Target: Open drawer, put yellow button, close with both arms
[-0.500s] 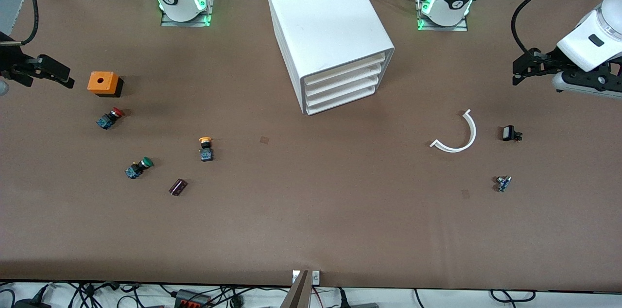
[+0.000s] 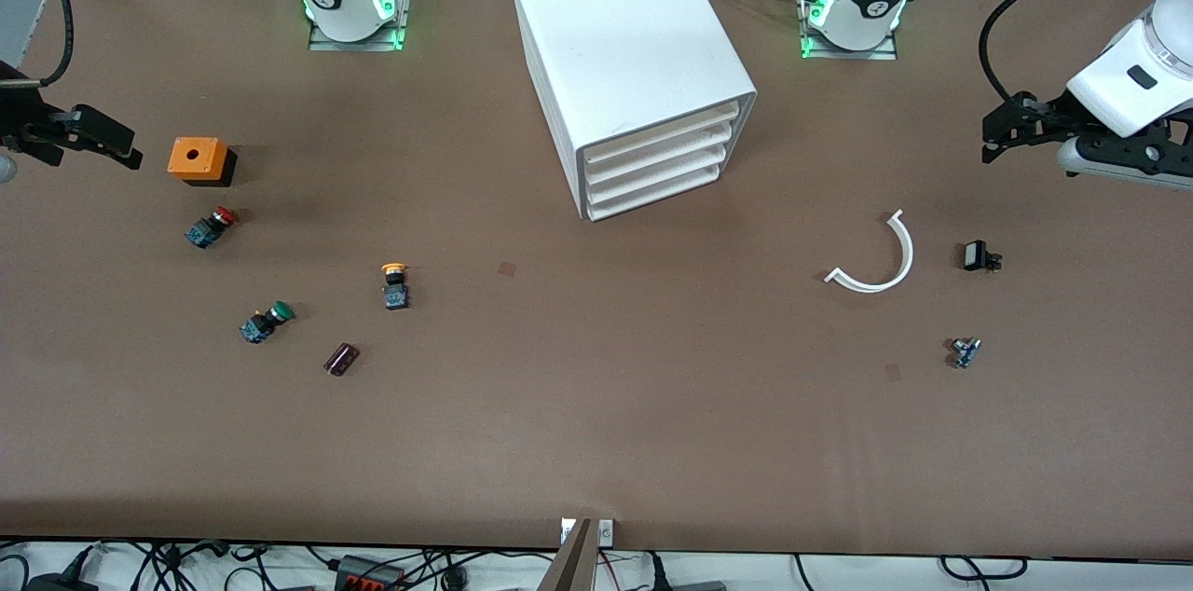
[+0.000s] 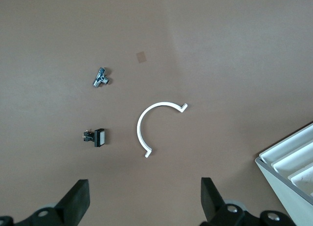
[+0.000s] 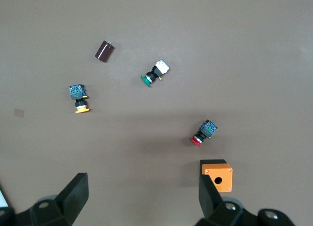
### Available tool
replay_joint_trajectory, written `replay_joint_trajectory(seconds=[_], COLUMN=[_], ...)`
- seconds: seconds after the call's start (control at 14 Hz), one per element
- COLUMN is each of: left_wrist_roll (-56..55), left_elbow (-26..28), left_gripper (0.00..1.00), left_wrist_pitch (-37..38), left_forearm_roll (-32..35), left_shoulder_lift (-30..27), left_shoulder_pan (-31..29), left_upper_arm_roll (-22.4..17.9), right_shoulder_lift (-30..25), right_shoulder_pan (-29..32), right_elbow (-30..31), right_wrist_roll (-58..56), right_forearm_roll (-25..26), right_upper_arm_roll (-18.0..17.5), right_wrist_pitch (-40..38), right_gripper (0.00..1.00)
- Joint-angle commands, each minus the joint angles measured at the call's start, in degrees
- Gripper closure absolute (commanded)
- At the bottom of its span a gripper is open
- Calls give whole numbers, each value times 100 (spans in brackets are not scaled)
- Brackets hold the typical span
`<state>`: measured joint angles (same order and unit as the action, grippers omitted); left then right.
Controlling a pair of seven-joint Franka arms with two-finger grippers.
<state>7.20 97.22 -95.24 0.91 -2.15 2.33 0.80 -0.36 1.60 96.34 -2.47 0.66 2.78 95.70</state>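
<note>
- Currently, the right gripper (image 2: 93, 136) hangs in the air over the right arm's end of the bench (image 2: 596, 442); its fingers (image 4: 76, 192) are spread apart and hold nothing.
- An orange box (image 2: 197, 159) with a round hole in its top stands on the bench beside that gripper.
- The red-capped button (image 2: 211, 226) lies just nearer to the front camera than the orange box.
- The green-capped button (image 2: 266, 322) lies nearer to the front camera again, apart from the red one.
- A small dark cylinder (image 2: 341, 359) lies near the green-capped button.
- The yellow button (image 2: 395, 284) lies on the bare bench, between the green-capped button and the cabinet, well apart from both grippers.
- The cabinet (image 2: 626, 60) stands at mid-bench between the two arm bases. All four drawers sit pushed in; the drawer (image 2: 657, 142) at the top is flush with the rest.
- A white curved strip (image 2: 881, 257) lies on the bench toward the left arm's end.
- A small black part (image 2: 979, 255) with a white face lies beside the strip.
- A small metal-and-blue part (image 2: 965, 351) lies nearer to the front camera than the black part.
- The left gripper (image 2: 1011, 127) hangs in the air over the left arm's end of the bench; its fingers (image 3: 78, 199) are spread apart and hold nothing.
</note>
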Motion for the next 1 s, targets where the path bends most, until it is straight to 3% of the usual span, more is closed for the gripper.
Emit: replay_joint_trajectory(seconds=[0.0, 0.5, 0.71, 0.93], left_wrist_roll=[88, 97, 132, 115], left_elbow=[-115, -115, -115, -133], left_gripper=[0, 0, 0, 0], left_wrist_pitch=[128, 268, 768, 1838], left_forearm_roll=[14, 6, -81, -415], left_shoulder_lift=[5, -4, 74, 356], left_shoulder_pan=[30, 30, 39, 135], left_upper_arm_roll=[34, 60, 86, 235], right_shoulder_lift=[36, 492, 738, 1168], right_shoulder_pan=[95, 51, 33, -185], right_elbow=[25, 25, 16, 7], right_wrist_roll=[-156, -315, -315, -315], right_forearm_roll=[14, -57, -127, -180], right_upper_arm_roll=[-58, -93, -111, -128], right_wrist_pitch=[-60, 19, 36, 238], right_gripper=[0, 0, 0, 0])
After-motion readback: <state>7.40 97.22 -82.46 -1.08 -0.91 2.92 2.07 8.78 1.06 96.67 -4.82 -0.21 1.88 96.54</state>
